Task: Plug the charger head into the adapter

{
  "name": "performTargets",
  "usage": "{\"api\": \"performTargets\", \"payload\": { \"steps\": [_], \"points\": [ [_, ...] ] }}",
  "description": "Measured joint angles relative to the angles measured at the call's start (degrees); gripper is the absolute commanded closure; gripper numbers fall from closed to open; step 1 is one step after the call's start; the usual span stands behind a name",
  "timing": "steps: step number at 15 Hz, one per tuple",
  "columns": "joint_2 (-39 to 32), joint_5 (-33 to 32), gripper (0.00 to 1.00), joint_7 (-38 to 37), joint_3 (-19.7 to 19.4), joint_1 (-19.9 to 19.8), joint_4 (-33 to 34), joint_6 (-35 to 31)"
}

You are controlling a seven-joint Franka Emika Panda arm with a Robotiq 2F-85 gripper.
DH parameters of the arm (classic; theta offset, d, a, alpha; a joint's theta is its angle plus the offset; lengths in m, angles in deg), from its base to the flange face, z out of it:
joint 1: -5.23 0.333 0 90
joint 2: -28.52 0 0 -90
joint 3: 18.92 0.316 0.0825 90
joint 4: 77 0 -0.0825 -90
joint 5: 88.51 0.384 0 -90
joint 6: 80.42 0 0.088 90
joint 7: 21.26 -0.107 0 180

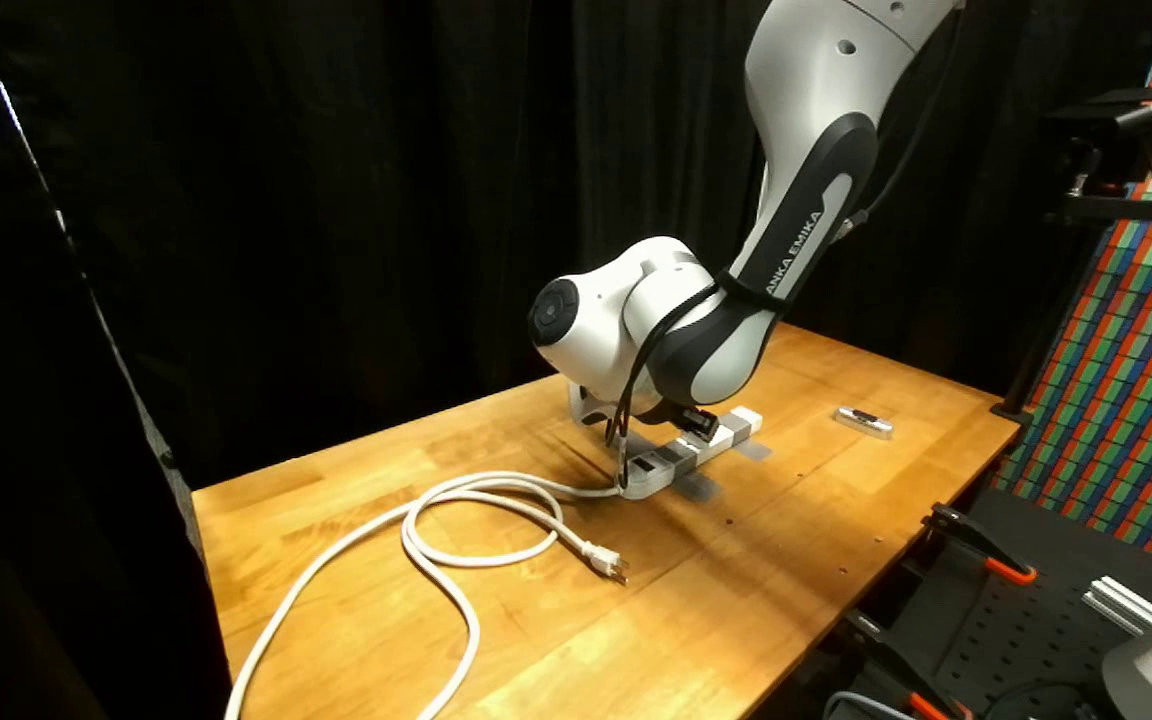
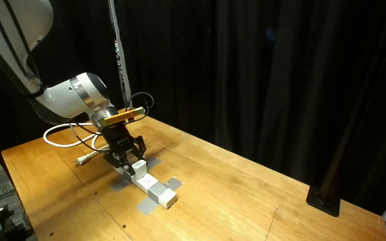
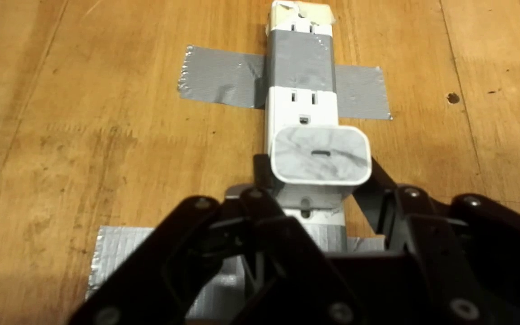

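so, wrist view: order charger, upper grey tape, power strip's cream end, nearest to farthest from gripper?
1. Charger: within the gripper, mid-picture.
2. Upper grey tape: across the power strip, farther out.
3. Cream end: near the picture's top edge, past the tape.

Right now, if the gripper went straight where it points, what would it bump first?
Probably the adapter: it lies under the charger head, which the gripper has between its fingers. Depth is unclear; fingertips might pass it and meet the table.
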Motion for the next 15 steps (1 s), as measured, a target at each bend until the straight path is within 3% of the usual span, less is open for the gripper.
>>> {"api": "performTargets", "payload": {
  "steps": [4, 10, 15],
  "points": [
    [-3.01, 0.57, 0.0, 0.74, 0.18, -0.28, 0.57, -2.55],
    [-4.02, 2.44, 0.0, 0.48, -0.26, -2.68, 1.3, -4.35],
    [1.31, 5.42, 0.0, 3.98, -1.09, -7.25, 2.38, -5.53]
  ]
}}
